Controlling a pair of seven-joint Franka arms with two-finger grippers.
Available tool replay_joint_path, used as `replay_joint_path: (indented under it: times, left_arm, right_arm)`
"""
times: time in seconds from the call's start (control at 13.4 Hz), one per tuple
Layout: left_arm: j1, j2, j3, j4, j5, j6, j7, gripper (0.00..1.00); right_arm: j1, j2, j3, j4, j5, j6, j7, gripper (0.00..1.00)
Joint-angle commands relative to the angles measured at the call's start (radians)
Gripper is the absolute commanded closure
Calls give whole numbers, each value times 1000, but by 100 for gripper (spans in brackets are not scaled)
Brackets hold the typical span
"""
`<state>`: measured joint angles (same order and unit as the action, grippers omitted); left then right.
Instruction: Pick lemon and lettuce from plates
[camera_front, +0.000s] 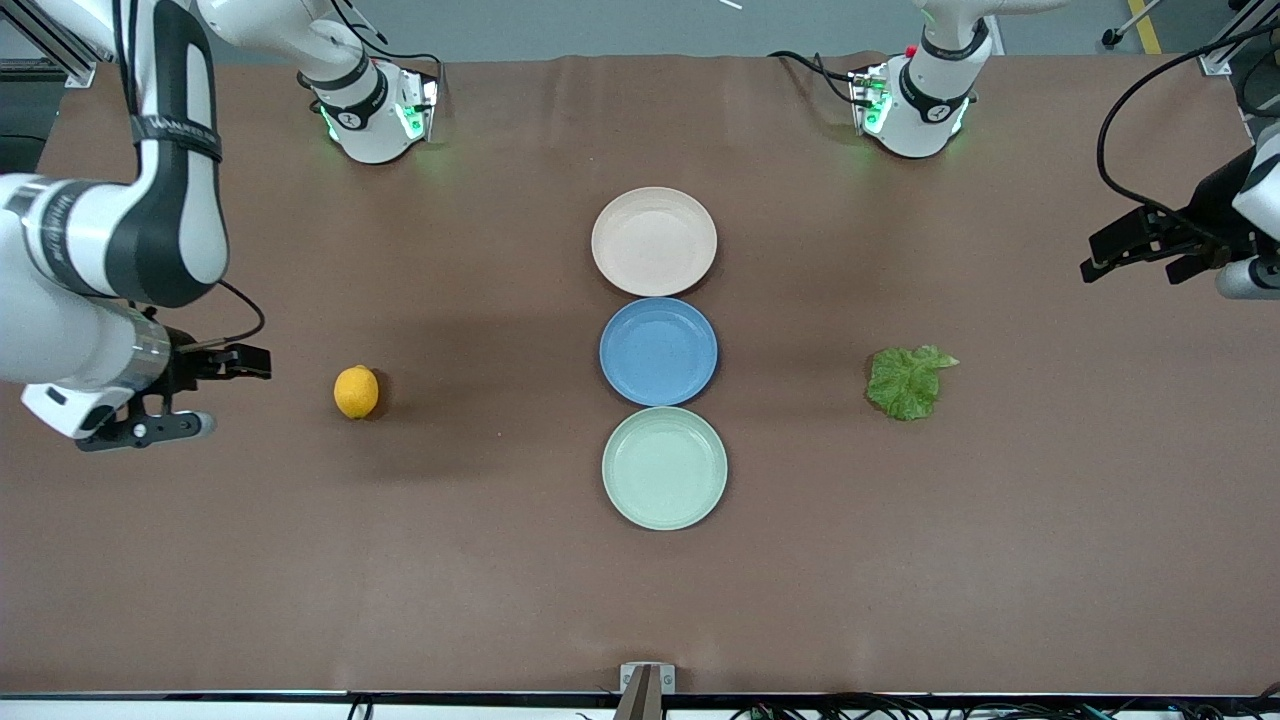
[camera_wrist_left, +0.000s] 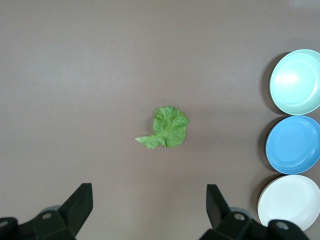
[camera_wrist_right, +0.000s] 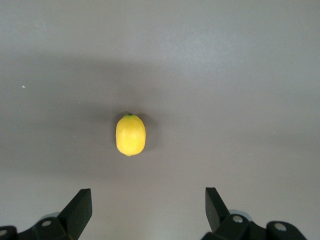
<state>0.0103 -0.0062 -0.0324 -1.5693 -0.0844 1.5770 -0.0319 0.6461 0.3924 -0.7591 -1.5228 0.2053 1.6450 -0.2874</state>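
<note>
Three round, shallow plates are lying in a row down the middle of your brown, matte table (camera_front: 900, 560): beige plate (camera_front: 654, 241) nearest the bases, blue plate (camera_front: 658, 351) between, mint plate (camera_front: 664, 467) nearest the camera. You are seeing the smooth oval lemon (camera_front: 356, 391) sitting on bare tabletop toward the right arm's end, the crinkled lettuce (camera_front: 908, 380) lying flat toward the left arm's end. Your right gripper (camera_front: 215, 392) is hovering near the lemon and the left gripper (camera_front: 1140, 252) over that table end, both with fingers spread and holding nothing.
</note>
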Motion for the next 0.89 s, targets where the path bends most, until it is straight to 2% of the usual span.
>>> replay_joint_path:
  times: [0.0,0.22,0.52,0.82]
  left_arm:
    - [19,-40,-7,0,18,-32,0,0]
    - [37,-66,-7,-11,18,-34,13,0]
    - [36,-63,-7,-5,18,-35,14,0]
    - [27,-57,-17,2,58,-31,14,0]
  right_arm:
    - [-48,17,4,101,-20,-62,-1,0]
    - [-57,17,4,127,-14,-57,29,0]
    - [-26,19,15,130,-9,-60,218,0]
    - [-9,5,14,122,2,-76,217,0]
